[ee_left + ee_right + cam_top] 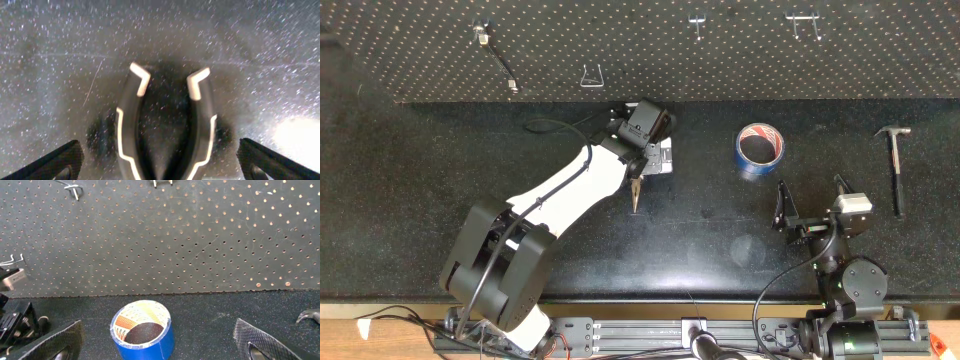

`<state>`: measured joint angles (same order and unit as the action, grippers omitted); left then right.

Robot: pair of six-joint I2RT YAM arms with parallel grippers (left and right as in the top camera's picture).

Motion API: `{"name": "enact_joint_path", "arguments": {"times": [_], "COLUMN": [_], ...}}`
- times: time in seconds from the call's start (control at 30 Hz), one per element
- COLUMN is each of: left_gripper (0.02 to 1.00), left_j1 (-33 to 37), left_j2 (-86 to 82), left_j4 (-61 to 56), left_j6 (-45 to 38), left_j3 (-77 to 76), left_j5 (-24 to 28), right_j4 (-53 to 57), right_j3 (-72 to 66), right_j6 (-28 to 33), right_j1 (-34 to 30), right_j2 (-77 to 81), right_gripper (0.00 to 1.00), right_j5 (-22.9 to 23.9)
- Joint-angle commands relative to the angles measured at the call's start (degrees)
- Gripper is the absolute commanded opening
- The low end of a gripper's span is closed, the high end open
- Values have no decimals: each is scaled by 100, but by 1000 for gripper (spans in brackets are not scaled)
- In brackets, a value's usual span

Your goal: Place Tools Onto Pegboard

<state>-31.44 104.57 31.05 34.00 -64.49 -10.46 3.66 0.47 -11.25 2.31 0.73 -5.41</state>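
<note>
Left wrist view sets the pliers (129,120) flat on the black table (60,60), between my left gripper's (159,146) wide-spread fingers, which touch neither handle. The pliers' head is cut off. My right gripper (810,192) is spread too and empty, near the blue tape roll (759,148). The hammer (895,170) lies beside it, with the pegboard (620,40) beyond.

Just ahead of your right gripper (810,190), the blue tape roll (759,148) stands before the pegboard (620,40). Bare table (830,140) lies between the roll and the hammer (895,170). The left arm (575,185) slants across the centre, with more bare tabletop to its left. Metal hooks (697,22) jut from the pegboard's upper rows.
</note>
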Motion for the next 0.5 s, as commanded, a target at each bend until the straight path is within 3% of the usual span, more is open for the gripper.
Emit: {"name": "enact_joint_path", "arguments": {"times": [0.03, 0.2, 0.4, 0.5], "left_gripper": [1000, 978, 356, 308], "left_j1": [-13, -13, -13, -15], "left_j2": [175, 295, 295, 295], "left_j4": [-131, -133, -155, -175], "left_j6": [136, 136, 138, 140], "left_j3": [-101, -101, -101, -101], "left_j5": [48, 205, 212, 238], "right_j4": [17, 17, 17, 17], "right_j3": [-24, -24, -24, -24], "right_j6": [105, 103, 103, 103], "right_j1": [-13, -11, -13, -13], "right_j2": [-50, -50, -50, -50], "right_gripper": [974, 974, 974, 974], "right_j5": [50, 50, 50, 50]}}
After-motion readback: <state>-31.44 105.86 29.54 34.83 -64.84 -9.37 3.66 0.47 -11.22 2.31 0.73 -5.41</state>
